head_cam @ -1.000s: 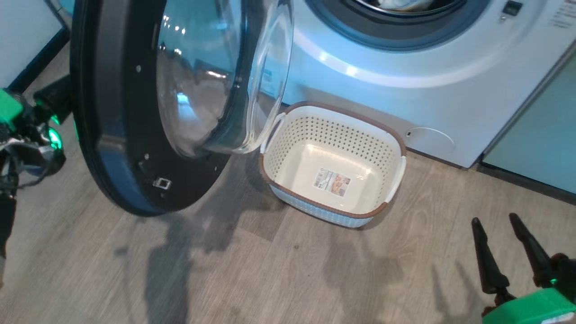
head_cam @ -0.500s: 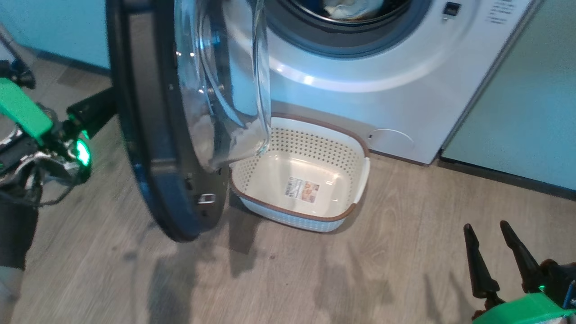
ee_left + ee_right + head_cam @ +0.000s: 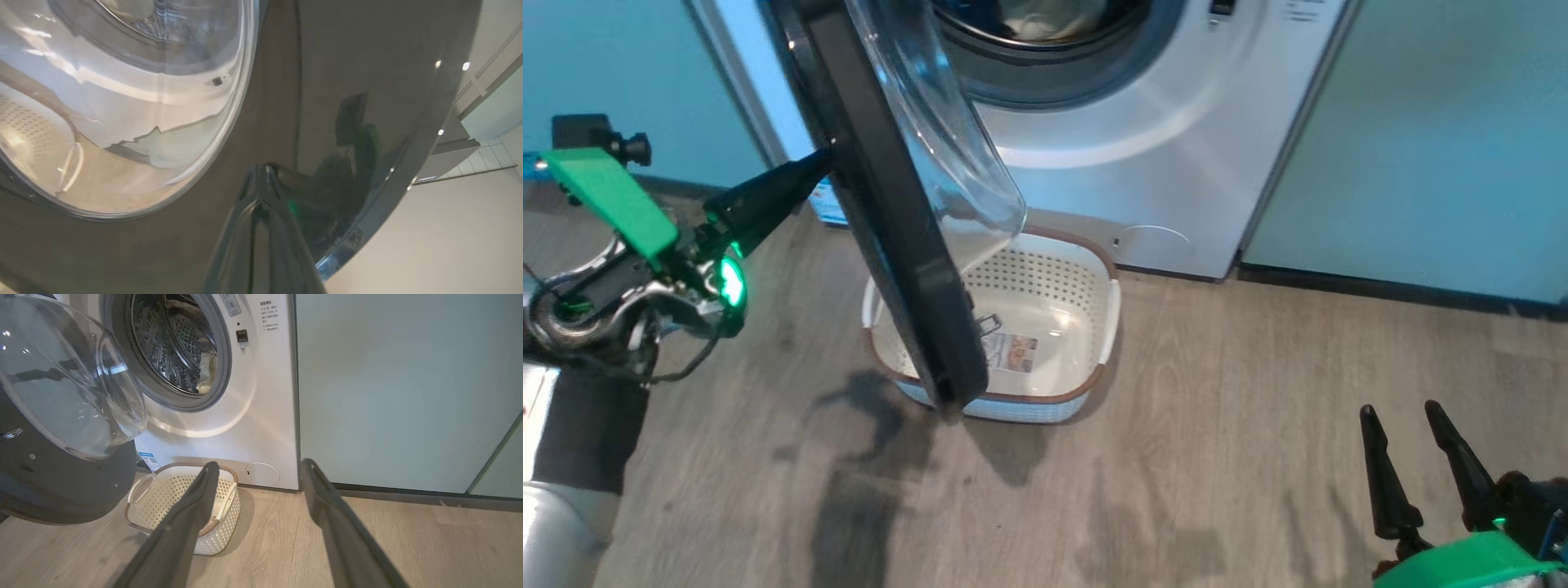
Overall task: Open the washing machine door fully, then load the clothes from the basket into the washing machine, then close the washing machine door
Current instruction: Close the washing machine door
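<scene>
1. Wood floor [image 3: 1217, 457] runs under everything, and a blue-green wall stands behind on the far left.
2. At the left, the left gripper [image 3: 823, 155] has its two dark fingers squeezed tight together with nothing between them. Its tip touches the shiny black outside of the washing machine door [image 3: 890, 229] (up close, the tip meets its own mirror picture there).
3. That door stands partly open. Its edge faces the head camera, and its clear glass bowl bulges toward the washing machine [image 3: 1176, 163].
4. Under the door's bottom edge sits the basket [image 3: 1045, 269]. It is on the floor, just in front of the washing machine, and the sticker [image 3: 1013, 353] on its bottom shows.
5. Behind the basket, inside the round hole of the washing machine, the clothes [image 3: 1054, 20] lie in the steel drum.
6. Right beside the washing machine is a flat, pale green cabinet [image 3: 1421, 139].
7. At the lower right, the right gripper [image 3: 1401, 407] has its fingers spread wide and holds nothing. It hangs over bare floor, well apart from the basket.
</scene>
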Tool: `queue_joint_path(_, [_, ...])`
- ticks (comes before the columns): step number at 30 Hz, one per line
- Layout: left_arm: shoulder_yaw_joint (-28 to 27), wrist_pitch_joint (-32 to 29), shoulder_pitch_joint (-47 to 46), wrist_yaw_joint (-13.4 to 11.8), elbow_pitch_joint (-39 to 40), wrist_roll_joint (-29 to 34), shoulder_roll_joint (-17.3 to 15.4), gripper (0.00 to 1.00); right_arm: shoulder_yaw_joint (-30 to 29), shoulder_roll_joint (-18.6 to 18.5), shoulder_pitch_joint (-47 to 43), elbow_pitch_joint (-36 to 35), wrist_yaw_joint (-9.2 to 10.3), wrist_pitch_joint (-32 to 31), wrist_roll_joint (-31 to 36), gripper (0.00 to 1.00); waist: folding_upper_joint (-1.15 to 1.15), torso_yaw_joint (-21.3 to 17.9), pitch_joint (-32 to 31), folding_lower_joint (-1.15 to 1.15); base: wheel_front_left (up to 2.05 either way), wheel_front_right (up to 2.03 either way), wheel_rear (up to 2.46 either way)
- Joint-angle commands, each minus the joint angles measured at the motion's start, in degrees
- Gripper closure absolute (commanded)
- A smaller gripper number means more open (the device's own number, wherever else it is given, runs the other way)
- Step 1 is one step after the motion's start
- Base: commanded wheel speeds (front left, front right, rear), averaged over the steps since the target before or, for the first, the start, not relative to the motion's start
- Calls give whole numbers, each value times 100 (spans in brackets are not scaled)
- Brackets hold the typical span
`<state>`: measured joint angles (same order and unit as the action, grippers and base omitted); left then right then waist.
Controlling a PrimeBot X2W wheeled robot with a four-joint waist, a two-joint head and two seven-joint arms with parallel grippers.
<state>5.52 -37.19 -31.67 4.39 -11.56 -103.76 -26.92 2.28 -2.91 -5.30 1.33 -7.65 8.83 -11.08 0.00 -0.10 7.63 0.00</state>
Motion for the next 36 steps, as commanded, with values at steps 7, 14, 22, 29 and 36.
queue_joint_path(7, [-245, 234, -379, 115, 82, 105, 61, 100, 168, -6, 355, -100, 16, 146, -60, 0, 0, -561, 189, 0, 0, 0, 0])
queue_joint_path(14, [-261, 427, -659, 210, -204, 238, 238, 100, 204, -1, 448, -19, 16, 205, -93, 0, 0, -968, 325, 0, 0, 0, 0])
queue_joint_path(22, [-338, 565, -1026, 276, -571, 332, 360, 100, 251, 1, 565, 75, 16, 279, -152, 0, 0, -1376, 464, 0, 0, 0, 0])
queue_joint_path(29, [-410, 635, -1205, 304, -751, 437, 424, 100, 240, 2, 618, 140, 16, 334, -178, 0, 0, -1548, 532, 0, 0, 0, 0])
queue_joint_path(36, [-542, 622, -1189, 308, -669, 441, 496, 100, 200, 2, 643, 155, 16, 366, -192, 0, 0, -1539, 562, 0, 0, 0, 0])
